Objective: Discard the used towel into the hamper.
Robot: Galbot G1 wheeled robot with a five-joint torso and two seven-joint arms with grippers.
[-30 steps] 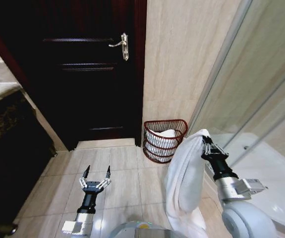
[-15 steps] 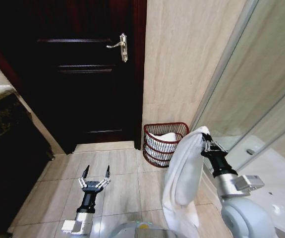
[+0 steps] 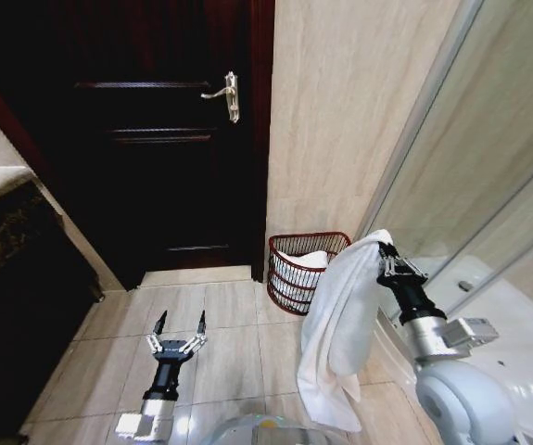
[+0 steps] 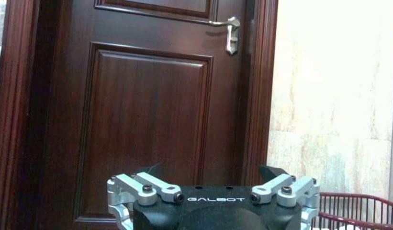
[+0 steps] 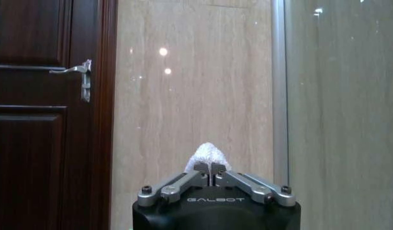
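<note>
White towel (image 3: 336,334), lower right of centre in the head view, hanging in a long fold from its top corner down toward the tiled floor (image 3: 229,343). Pinched at that corner by the right gripper (image 3: 384,260), fingers pressed together on the cloth; in the right wrist view a small tuft of towel (image 5: 207,157) poking up between the closed fingertips of the right gripper (image 5: 211,173). Just behind and upper left of the towel, the hamper (image 3: 305,269), reddish-brown openwork, on the floor against the beige wall (image 3: 349,120), something white lying inside it. Hamper rim (image 4: 356,211) at the lower right of the left wrist view. Left gripper (image 3: 179,326) at lower left, low over the tiles, fingers spread and holding nothing. Dark wooden door (image 3: 155,139) with a metal handle (image 3: 226,91) at upper left. Glass shower panel (image 3: 488,176) at right.
</note>
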